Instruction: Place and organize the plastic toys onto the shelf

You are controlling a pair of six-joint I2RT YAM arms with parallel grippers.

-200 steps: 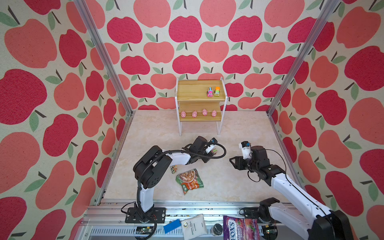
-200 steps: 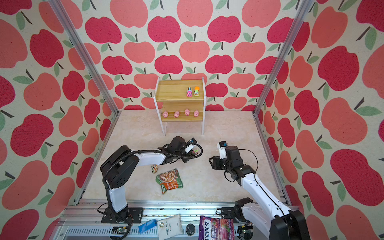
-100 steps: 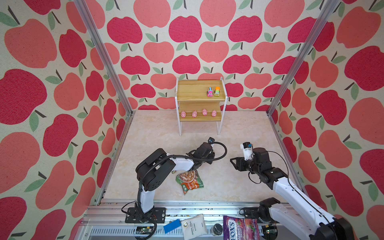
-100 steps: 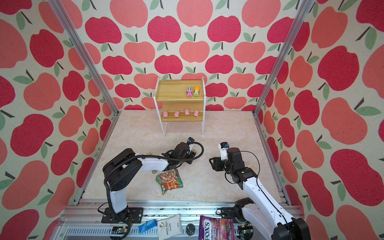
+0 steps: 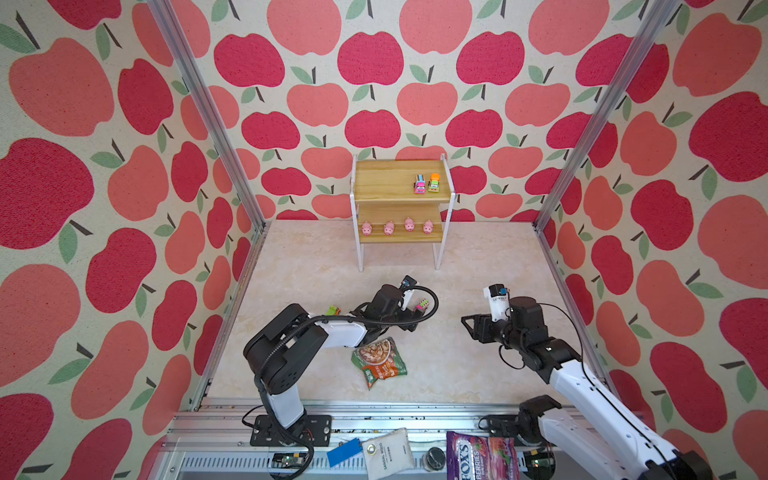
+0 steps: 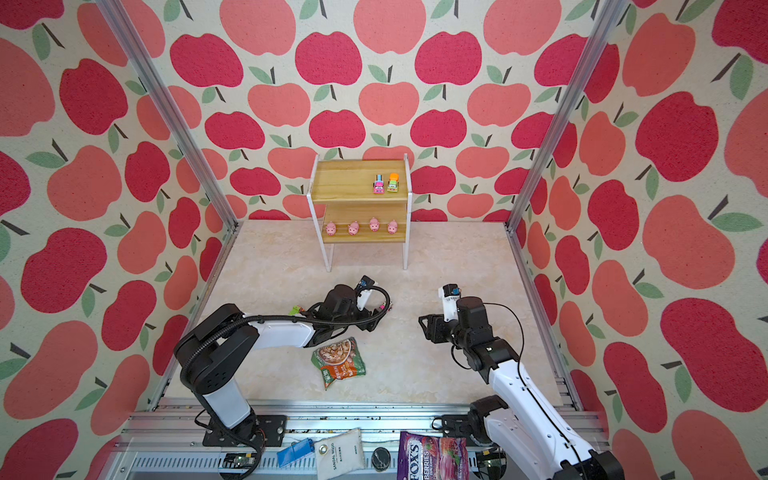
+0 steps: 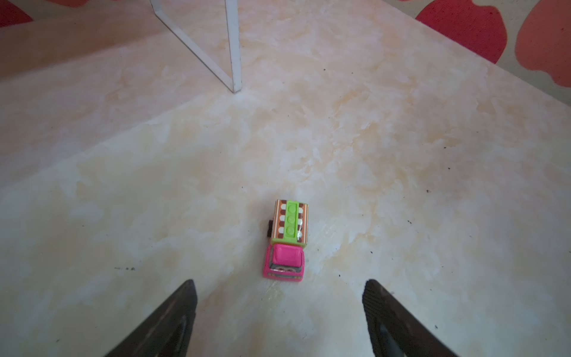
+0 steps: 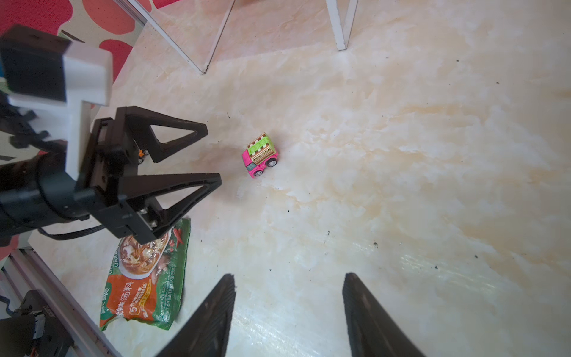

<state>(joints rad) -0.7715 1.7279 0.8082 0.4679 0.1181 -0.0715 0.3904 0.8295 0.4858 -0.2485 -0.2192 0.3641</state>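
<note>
Pink truck [image 7: 285,244] standing free just ahead of left hand [image 7: 279,286], spread apart, snack packet [image 8: 145,272] near, right hand [image 8: 289,275] apart, empty.

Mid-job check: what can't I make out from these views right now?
Green-and-orange toy: mostly behind the left arm in both top views; right wrist view shows only an orange sliver behind the left gripper.
Shelf, rear of lower board: covered by the upper board in both top views.
Pink truck and orange-topped truck on the upper board: too small for detail in both top views.
</note>
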